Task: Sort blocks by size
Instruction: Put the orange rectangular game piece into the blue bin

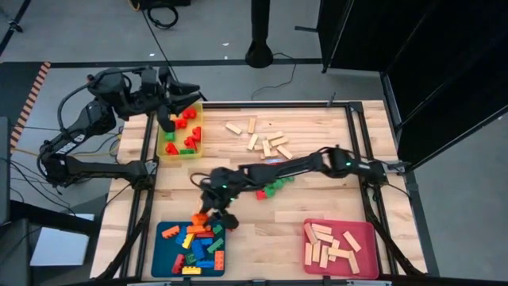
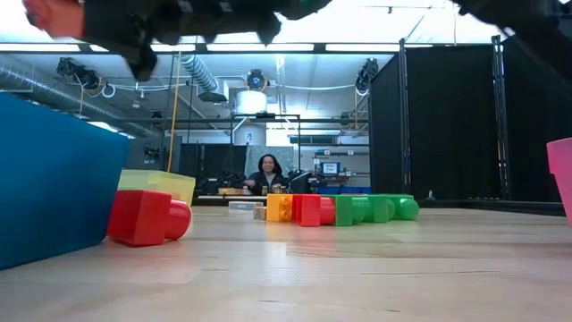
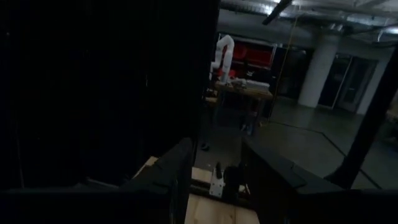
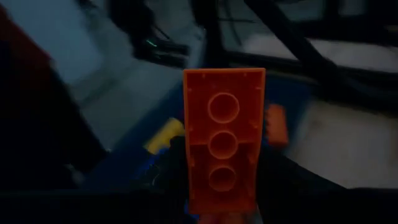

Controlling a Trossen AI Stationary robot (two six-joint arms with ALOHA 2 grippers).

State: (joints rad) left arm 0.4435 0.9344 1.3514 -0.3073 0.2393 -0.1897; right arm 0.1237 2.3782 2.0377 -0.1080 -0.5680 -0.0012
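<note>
Three flat trays sit on the wooden surface [image 1: 262,167]. The yellow tray [image 1: 198,131] at the far left holds a few chunky red and green studded bricks. The blue tray [image 1: 164,256] at the near left is crowded with smaller studded bricks in yellow, blue, red, orange and green. The pink tray [image 1: 367,238] at the near right holds a loose pile of pale wooden bars. More wooden bars [image 1: 262,139] lie scattered on the bare wood at the far middle, and a short cluster of red and green bricks [image 1: 272,188] lies near the centre; the low view shows these in a row, with a larger red brick [image 2: 147,216] just beside the blue tray's wall. The right gripper [image 1: 214,213] reaches across to the far edge of the blue tray, and its jaws stand partly closed on an orange brick [image 4: 222,140], held lengthwise between the fingers with its hollow underside facing the wrist camera and the blue tray's contents showing beyond it. The left gripper [image 1: 176,107] hangs over the far end of the yellow tray; its jaws stand moderately apart in the wrist view, with nothing seen between the two dark fingers [image 3: 177,168]. Behind the surface a person [image 2: 267,174] sits at a desk in the room.
</note>
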